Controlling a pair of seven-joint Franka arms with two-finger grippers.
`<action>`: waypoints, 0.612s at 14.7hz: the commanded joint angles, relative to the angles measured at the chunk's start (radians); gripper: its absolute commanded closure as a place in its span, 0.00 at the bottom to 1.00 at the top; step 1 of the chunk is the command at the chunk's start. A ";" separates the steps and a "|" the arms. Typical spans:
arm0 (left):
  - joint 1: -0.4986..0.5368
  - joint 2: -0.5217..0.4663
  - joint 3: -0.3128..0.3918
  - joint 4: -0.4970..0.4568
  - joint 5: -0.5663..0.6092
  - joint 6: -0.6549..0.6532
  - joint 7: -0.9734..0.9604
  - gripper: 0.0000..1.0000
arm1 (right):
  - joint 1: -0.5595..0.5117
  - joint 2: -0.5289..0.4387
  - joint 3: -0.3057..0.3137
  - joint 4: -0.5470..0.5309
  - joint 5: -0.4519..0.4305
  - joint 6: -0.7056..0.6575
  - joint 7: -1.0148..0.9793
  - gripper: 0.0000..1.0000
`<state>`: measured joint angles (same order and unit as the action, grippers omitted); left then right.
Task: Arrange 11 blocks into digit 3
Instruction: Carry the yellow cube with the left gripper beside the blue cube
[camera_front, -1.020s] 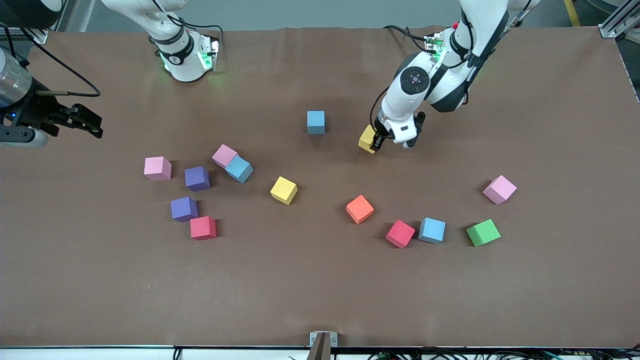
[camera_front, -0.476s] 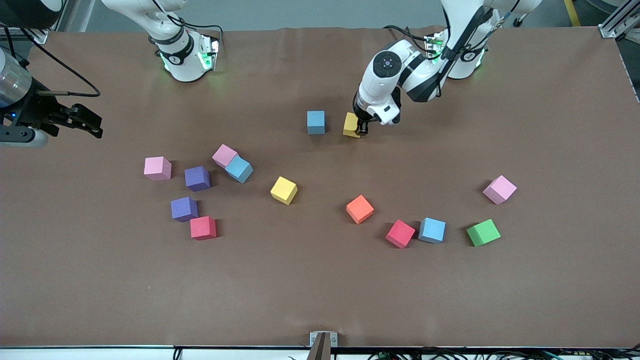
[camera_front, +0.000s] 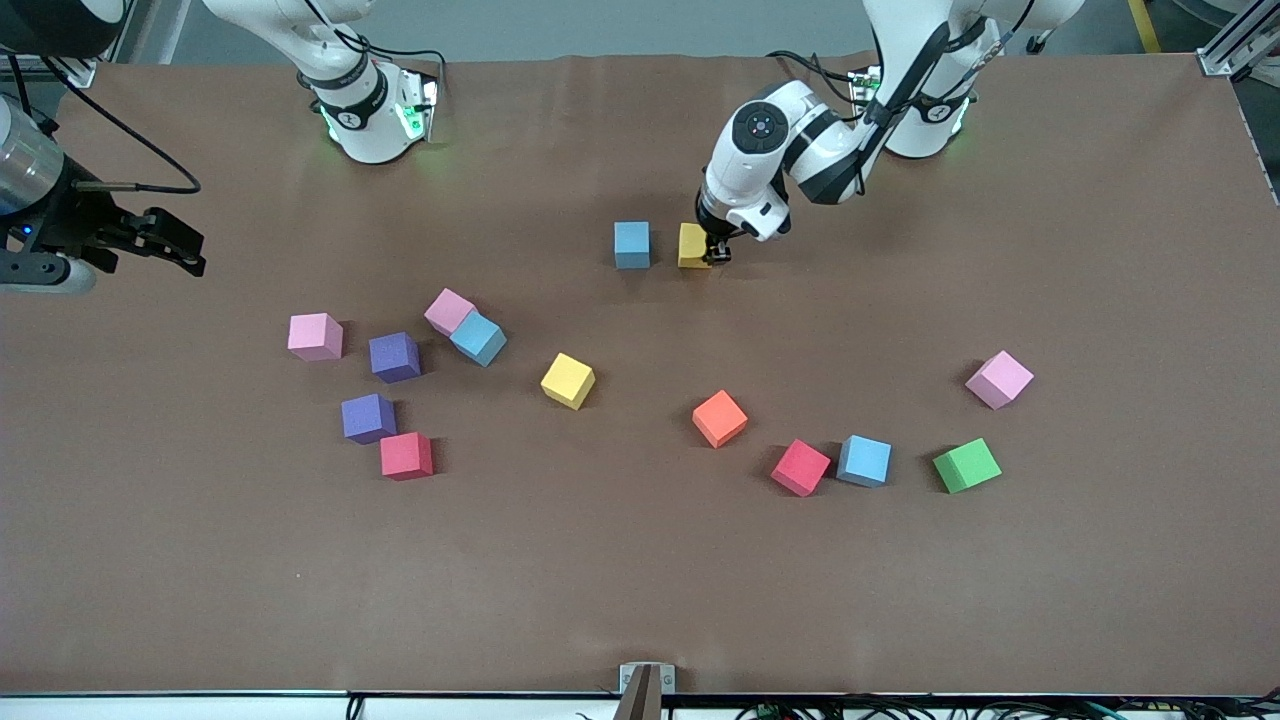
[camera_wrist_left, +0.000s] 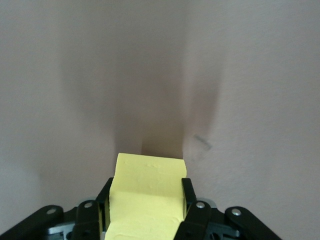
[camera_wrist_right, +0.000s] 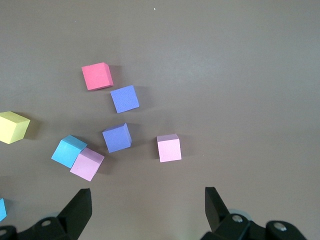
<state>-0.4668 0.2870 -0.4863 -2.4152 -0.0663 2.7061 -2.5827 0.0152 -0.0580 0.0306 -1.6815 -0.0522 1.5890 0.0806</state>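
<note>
1. Near the robots' end of the table, we see the left gripper clamped on a yellow block; in the left wrist view the same yellow block sits squeezed between the two black fingers.
2. Just beside it, toward the right arm's end, stands a light blue block, with a small gap between the two.
3. We find the right gripper waiting over the right arm's end of the table, its fingers spread wide and holding nothing; its wrist view shows the open fingers above a cluster of cubes.
4. That cluster lies nearer the front camera: a pink cube, a purple block, a second purple block with a red block just beside it, and another pink cube touching a second light blue block.
5. A second yellow block lies apart near the middle of the table, and an orange block lies on toward the left arm's end.
6. Toward the left arm's end we see a second red block just beside a third light blue block, then a green block, with a third pink cube farther from the front camera than the green one.
7. We see no bar of the digit 3 formed; the blocks lie scattered.
</note>
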 joint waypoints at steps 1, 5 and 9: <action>-0.038 0.000 0.009 0.019 -0.004 0.008 -0.085 0.74 | -0.011 -0.005 0.009 -0.003 0.000 0.000 0.005 0.00; -0.056 0.000 0.011 0.028 -0.004 0.008 -0.134 0.73 | -0.011 -0.005 0.008 -0.003 0.000 0.000 0.005 0.00; -0.056 0.004 0.011 0.048 0.000 0.009 -0.165 0.73 | -0.011 -0.005 0.009 -0.003 0.000 0.000 0.005 0.00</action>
<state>-0.5098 0.2871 -0.4829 -2.3807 -0.0663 2.7075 -2.7104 0.0152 -0.0580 0.0306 -1.6815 -0.0522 1.5890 0.0806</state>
